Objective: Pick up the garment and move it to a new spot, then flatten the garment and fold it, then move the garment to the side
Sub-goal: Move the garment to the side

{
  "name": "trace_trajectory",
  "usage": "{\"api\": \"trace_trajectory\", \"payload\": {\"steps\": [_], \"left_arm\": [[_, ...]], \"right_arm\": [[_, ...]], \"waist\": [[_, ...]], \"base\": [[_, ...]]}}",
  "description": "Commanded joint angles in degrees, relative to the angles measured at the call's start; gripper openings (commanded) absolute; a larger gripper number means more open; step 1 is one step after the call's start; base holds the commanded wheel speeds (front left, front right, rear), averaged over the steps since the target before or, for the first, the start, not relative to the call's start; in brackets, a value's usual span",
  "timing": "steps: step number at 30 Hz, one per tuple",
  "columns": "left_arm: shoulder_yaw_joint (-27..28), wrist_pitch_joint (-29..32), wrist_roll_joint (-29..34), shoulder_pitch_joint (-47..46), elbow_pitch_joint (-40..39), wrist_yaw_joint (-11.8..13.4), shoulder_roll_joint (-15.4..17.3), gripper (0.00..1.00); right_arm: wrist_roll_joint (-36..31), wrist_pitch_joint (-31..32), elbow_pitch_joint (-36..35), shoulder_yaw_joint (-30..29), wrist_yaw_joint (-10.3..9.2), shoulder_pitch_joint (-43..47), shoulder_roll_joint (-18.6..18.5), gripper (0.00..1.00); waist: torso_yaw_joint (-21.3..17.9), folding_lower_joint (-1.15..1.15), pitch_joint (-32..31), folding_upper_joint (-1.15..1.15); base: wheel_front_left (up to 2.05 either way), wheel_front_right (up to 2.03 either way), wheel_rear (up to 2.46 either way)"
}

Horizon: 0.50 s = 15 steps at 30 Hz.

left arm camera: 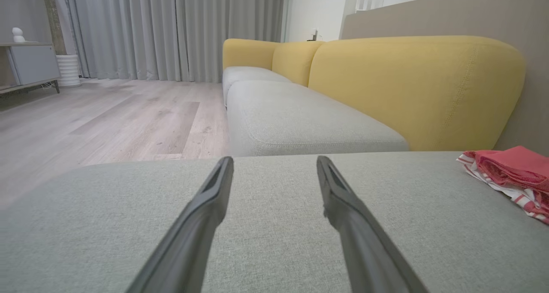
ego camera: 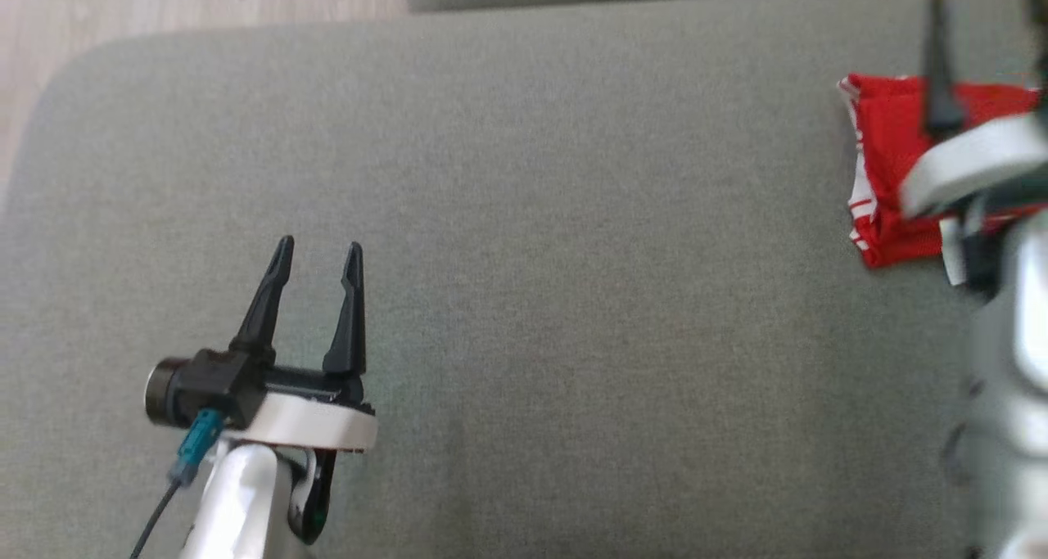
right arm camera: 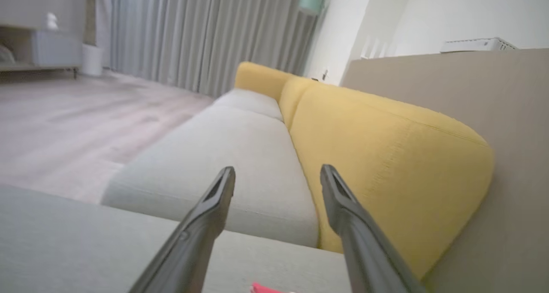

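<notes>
A: Start at the left. What is the left pincer (ego camera: 319,245) doing?

B: It is spread wide with nothing in it, hovering over the bare grey cushion (ego camera: 573,215). The garment (ego camera: 888,150) lies well apart from it, far off to its right.

A: And the right pincer (right arm camera: 278,167)?

B: Its 2 fingers stand apart with nothing between them, so I'd call it released. The garment lies just beneath it, folded into a small red pad with white stripes along 1 edge.

A: How will it handle?

B: It looks like light, soft, thin sports cloth. I'd expect it to slump and come unfolded if lifted by 1 layer. I'd pinch through all the layers at the striped edge below the right pincer. Nothing is fragile, but the fold looks loose.
</notes>
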Motion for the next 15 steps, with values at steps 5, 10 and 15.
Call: {"api": "trace_trajectory", "payload": {"steps": [5, 10, 15], "left_arm": [[2.55, -0.3, -0.65, 0.39, -2.55, 0.86, 0.22, 1.0], [2.5, -0.3, -1.59, 2.08, -2.31, 1.28, 0.18, 1.0], [2.07, -0.3, -3.11, 3.77, -1.93, 2.2, 0.16, 1.0]], "right_arm": [[5.0, -5.61, -6.29, 1.8, -0.05, 6.52, 5.33, 1.0], [12.86, -10.48, -6.13, 4.39, -0.05, 15.14, 6.77, 1.0], [19.23, -13.1, -1.83, 8.57, -0.05, 22.77, 6.81, 1.0]], "waist": [[0.72, 0.01, -3.27, 0.0], [1.77, 0.01, -4.65, 0.0], [2.84, 0.01, -5.93, 0.0]], "base": [[0.0, 0.0, 0.0], [0.0, 0.0, 0.0], [0.0, 0.0, 0.0]]}}
